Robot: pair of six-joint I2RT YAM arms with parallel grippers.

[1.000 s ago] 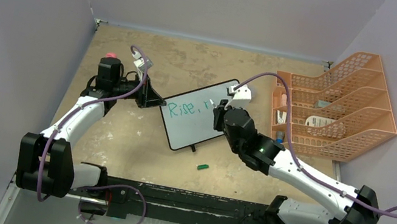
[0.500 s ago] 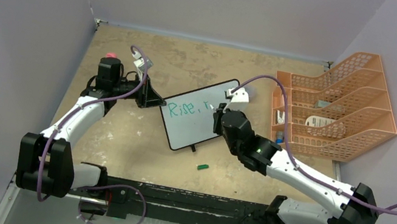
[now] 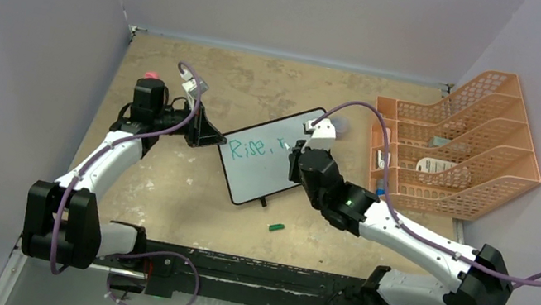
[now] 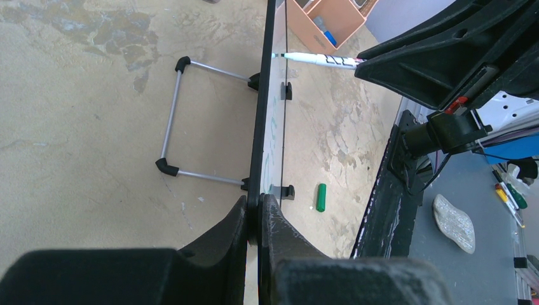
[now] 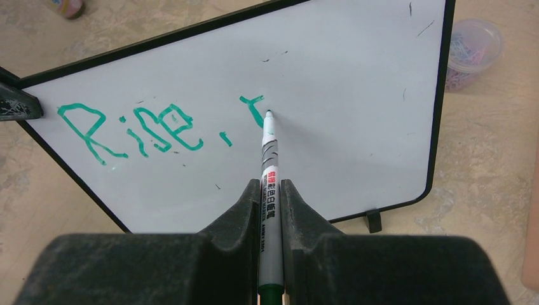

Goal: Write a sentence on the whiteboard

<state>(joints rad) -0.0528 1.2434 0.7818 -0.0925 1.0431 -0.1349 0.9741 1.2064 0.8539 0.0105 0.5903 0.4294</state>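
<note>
While the right pincer [image 5: 270, 185] is clamping the marker [image 5: 269, 152], tip touching the whiteboard [image 5: 356, 95] just ahead, the left pincer [image 4: 254, 213] is pinching its edge; pushing harder could be tipping it loose.

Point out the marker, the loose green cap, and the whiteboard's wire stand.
marker [image 5: 271, 184]: right wrist view, on its printed barrel.
green cap [image 4: 321, 197]: left wrist view, middle of its side.
wire stand [image 4: 172, 114]: left wrist view, on the long cross bar.
</note>
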